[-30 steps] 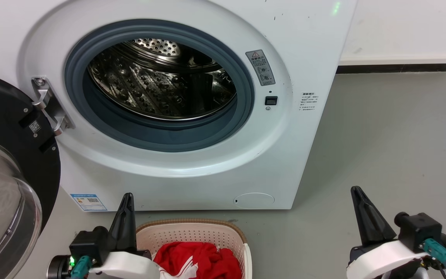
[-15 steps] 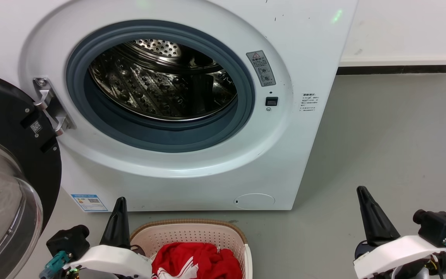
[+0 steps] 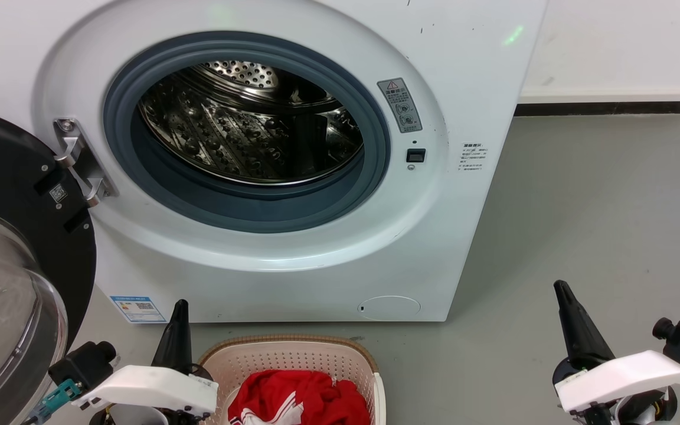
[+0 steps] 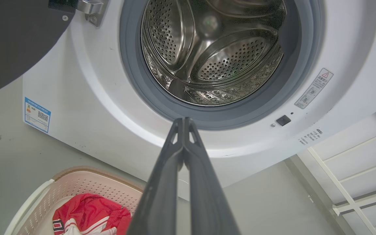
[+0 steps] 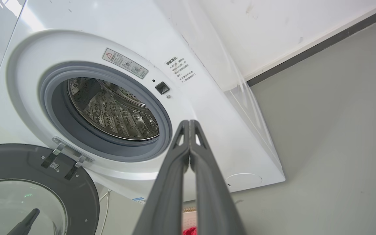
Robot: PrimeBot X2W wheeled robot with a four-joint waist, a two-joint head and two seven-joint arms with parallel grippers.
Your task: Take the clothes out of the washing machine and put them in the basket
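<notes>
Head view: the drum [image 3: 245,136] of the washing machine [image 3: 293,277] looks like bare steel to me, with the door [image 3: 15,177] swung wide on my left. The clothes [image 3: 298,398] lie heaped in the basket [image 3: 293,341] on the floor just in front of the machine. My left gripper [image 3: 180,307] sits beside the basket's left rim and my right gripper [image 3: 561,289] is well off to the right. Both wrist views show them closed tip to tip, holding nothing. I judge the unloading done. Next I'd check the drum's front lip, hidden behind the seal [image 3: 245,206], for a stray garment.
</notes>
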